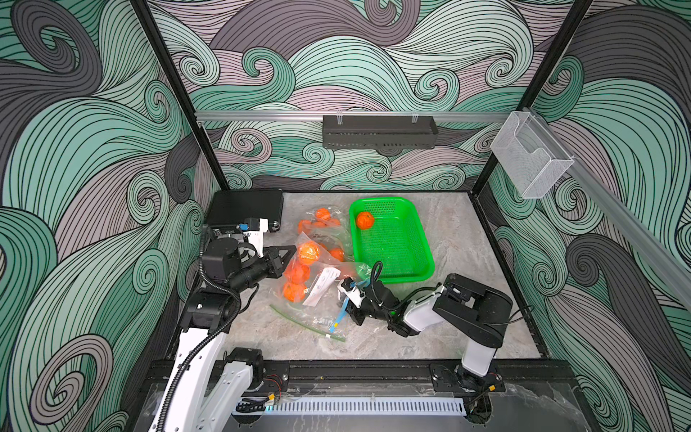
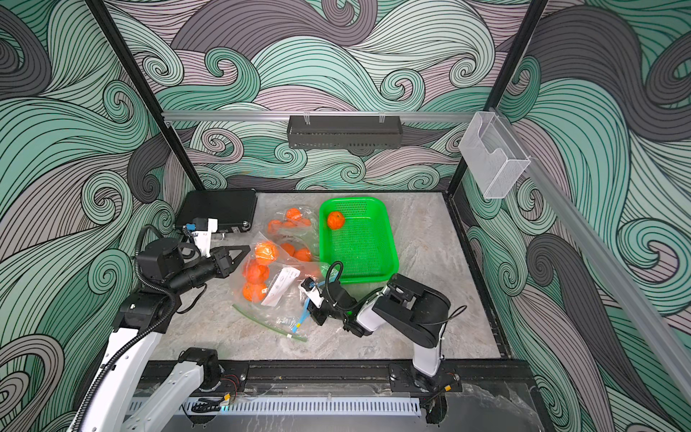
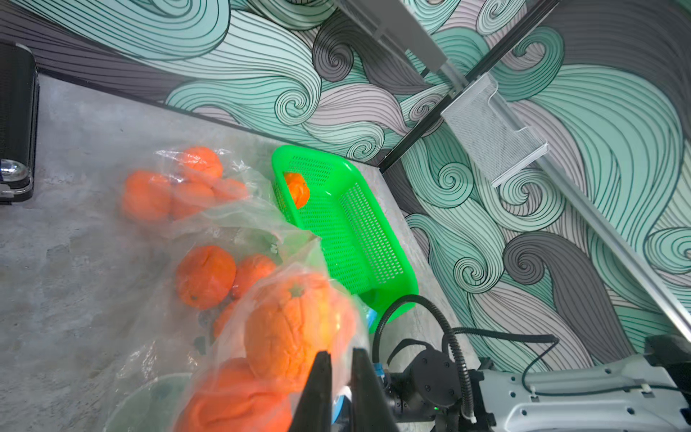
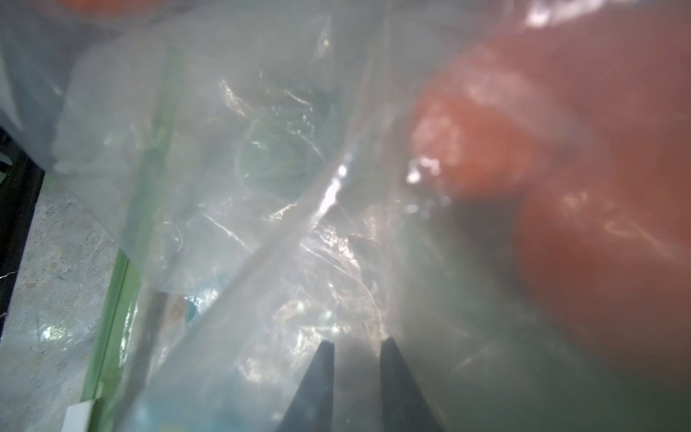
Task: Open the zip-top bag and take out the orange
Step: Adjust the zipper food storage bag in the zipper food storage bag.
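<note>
The left gripper [image 3: 340, 361] was seen with its two black fingers narrowly parted and nothing visibly clamped between them. The tips were laid against the film of the clear plastic zip-top bag [image 1: 326, 315], just beside the topmost round orange [image 1: 309, 252] inside it. The right gripper [image 4: 357, 346] was found at the near end of the same bag, by its green zip strip [image 1: 304, 324]. Its fingers were also slightly apart, but crumpled film was spread across the wrist view, so whether plastic was pinched could not be told. Two lower oranges [image 1: 295, 291] were stacked beneath the topmost one inside the bag, next to a white paper label [image 1: 322, 286]. The bag was partly lifted off the grey stone-patterned table [image 1: 460, 318], between the two arms. A second clear bag of oranges [image 1: 322, 218] was placed farther back, just beside the bright green perforated plastic basket [image 1: 409, 278], in whose far corner a single loose orange [image 1: 365, 220] was resting. A flat black case [image 1: 245, 207] was set at the table's far left corner.
</note>
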Controlling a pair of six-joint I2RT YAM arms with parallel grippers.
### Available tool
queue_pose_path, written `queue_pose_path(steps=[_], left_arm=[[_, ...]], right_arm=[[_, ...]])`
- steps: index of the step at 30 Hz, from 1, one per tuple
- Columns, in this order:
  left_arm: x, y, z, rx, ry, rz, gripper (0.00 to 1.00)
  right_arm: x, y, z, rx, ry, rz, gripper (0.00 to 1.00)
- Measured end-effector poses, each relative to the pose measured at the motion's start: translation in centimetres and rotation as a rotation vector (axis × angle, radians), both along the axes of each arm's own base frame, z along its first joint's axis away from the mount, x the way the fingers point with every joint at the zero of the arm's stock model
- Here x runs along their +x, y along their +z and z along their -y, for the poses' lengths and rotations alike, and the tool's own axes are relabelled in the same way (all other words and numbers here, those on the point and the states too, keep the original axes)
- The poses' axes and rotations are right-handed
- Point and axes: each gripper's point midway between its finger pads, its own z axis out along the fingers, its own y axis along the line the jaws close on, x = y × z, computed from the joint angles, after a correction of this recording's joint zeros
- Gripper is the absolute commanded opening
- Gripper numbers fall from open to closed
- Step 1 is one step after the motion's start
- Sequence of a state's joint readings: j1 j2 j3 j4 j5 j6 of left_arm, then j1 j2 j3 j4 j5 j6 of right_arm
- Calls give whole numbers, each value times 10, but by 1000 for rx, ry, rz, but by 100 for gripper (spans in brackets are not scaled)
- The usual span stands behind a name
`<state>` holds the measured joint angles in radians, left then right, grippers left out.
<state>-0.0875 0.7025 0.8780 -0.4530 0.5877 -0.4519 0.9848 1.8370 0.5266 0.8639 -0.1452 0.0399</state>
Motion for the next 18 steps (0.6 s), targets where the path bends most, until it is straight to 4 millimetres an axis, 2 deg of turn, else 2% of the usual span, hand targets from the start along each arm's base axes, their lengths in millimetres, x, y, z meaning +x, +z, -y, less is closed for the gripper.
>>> queue_pose_path(steps=[4, 6, 7, 10, 11, 13, 18], left_arm=[[3, 1, 3, -6, -23, 9, 20], [5, -1, 3, -2, -17, -2, 22], [8, -4, 1, 4, -3, -11, 30], [21, -22, -15, 44, 108, -79, 72], [25, -31, -22, 61, 151, -111, 80], [34, -55, -39, 99, 265, -211, 88], [55, -117, -75, 155, 469, -483, 91]], right_arm=[[1, 0, 0, 1, -3, -1, 25], [1, 0, 0, 2, -3, -1, 25], [1, 0, 0, 2, -3, -1, 25], [1, 0, 0, 2, -3, -1, 25], [1, 0, 0, 2, -3, -1, 25], [1, 0, 0, 2, -2, -2, 25], [0, 1, -1, 5, 6, -5, 25]])
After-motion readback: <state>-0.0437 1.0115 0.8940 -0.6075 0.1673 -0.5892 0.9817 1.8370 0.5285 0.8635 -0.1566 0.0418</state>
